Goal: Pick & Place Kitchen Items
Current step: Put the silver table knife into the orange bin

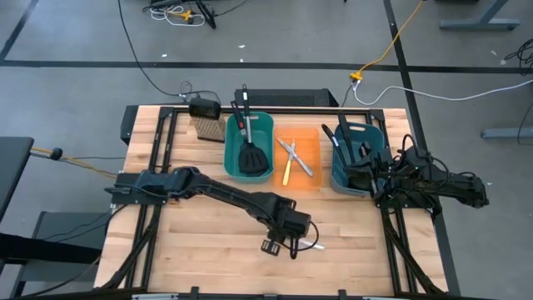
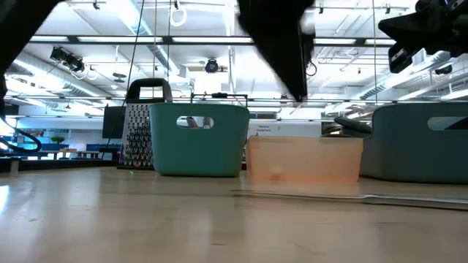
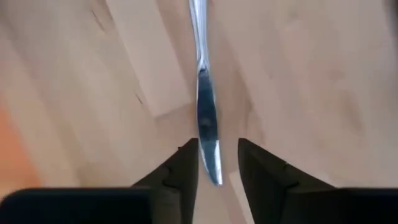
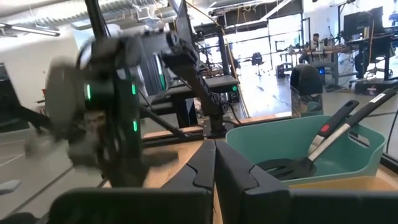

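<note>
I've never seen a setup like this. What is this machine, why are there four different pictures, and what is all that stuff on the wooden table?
It is a robot with two dark arms, each ending in a two-fingered pincer. One picture looks straight down, one looks level across the table, and two come from cameras on the wrists. On the wooden table stand two teal bins and an orange bin between them. A black spatula lies in the left teal bin, and knives in the orange one. The left pincer is above a silver table knife on the wood, fingers apart, not gripping. The right pincer waits shut above the right-hand bin.
</note>
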`<state>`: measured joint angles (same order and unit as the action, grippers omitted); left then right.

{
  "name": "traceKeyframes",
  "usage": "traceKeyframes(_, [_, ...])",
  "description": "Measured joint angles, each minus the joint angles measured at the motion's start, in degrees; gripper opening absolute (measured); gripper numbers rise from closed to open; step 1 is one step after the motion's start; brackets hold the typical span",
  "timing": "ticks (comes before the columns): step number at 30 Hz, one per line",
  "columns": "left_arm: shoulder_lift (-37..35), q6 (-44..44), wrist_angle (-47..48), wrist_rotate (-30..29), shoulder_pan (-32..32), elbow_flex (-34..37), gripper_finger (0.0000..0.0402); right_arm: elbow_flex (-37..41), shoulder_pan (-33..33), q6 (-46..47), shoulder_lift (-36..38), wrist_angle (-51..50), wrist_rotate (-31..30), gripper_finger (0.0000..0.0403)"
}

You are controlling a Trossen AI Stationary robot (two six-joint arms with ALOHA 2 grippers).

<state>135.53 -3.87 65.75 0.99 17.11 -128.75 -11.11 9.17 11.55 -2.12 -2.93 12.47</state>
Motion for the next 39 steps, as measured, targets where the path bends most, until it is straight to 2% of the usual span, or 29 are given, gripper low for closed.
traceKeyframes(4, [-5.7, -1.3, -0.4, -1.6, 0.0, 1.9, 0.0074, 0.0, 0.0, 0.0, 0.0, -0.1, 0.1, 0.0011])
traceKeyframes(7, [-10.9, -1.7, -6.0, -1.5, 0.0, 8.2, 0.0036, 0.0, 0.0, 0.0, 0.0, 0.0, 0.2, 0.0011])
traceKeyframes(10, [-17.5, -1.5, -16.2, -0.8, -0.2, 20.2, 0.0008, 0.0, 0.0, 0.0, 0.0, 0.5, 0.4, 0.0011])
traceKeyframes(13, [-24.4, -0.9, -30.2, -0.8, -0.3, 35.9, 0.0009, 0.0, 0.0, -0.4, -0.7, 3.8, 1.2, 0.0011])
traceKeyframes(17, [-34.8, 1.0, -54.0, -1.2, -0.4, 56.9, 0.0013, -0.4, -0.1, -0.5, -3.0, 7.8, 3.5, 0.0011])
traceKeyframes(21, [-43.5, 4.6, -71.3, -5.2, -0.3, 73.8, 0.0005, -2.0, -0.1, -1.4, -6.4, 7.6, 3.6, 0.0011])
traceKeyframes(25, [-49.7, 6.2, -83.3, -9.8, -0.2, 85.7, 0.0006, -4.2, -0.1, -2.6, -9.6, 7.5, 3.0, 0.0011])
traceKeyframes(29, [-50.1, 6.2, -92.8, -11.1, -1.7, 92.5, 0.0004, -7.5, -0.1, -4.0, -13.7, 5.1, 1.5, 0.0011])
traceKeyframes(32, [-49.7, 5.1, -98.5, -9.5, -2.7, 94.1, 0.0004, -11.4, -0.1, -4.0, -17.5, 1.2, 1.4, 0.0011])
traceKeyframes(35, [-49.4, 4.6, -98.8, -8.8, -3.1, 94.6, 0.0004, -17.0, -1.8, -3.6, -22.6, -7.7, -2.1, 0.0008])
traceKeyframes(39, [-49.4, 3.0, -99.0, -8.8, -3.2, 94.5, 0.0005, -24.0, -7.6, -2.0, -30.6, -20.9, -7.9, 0.0007])
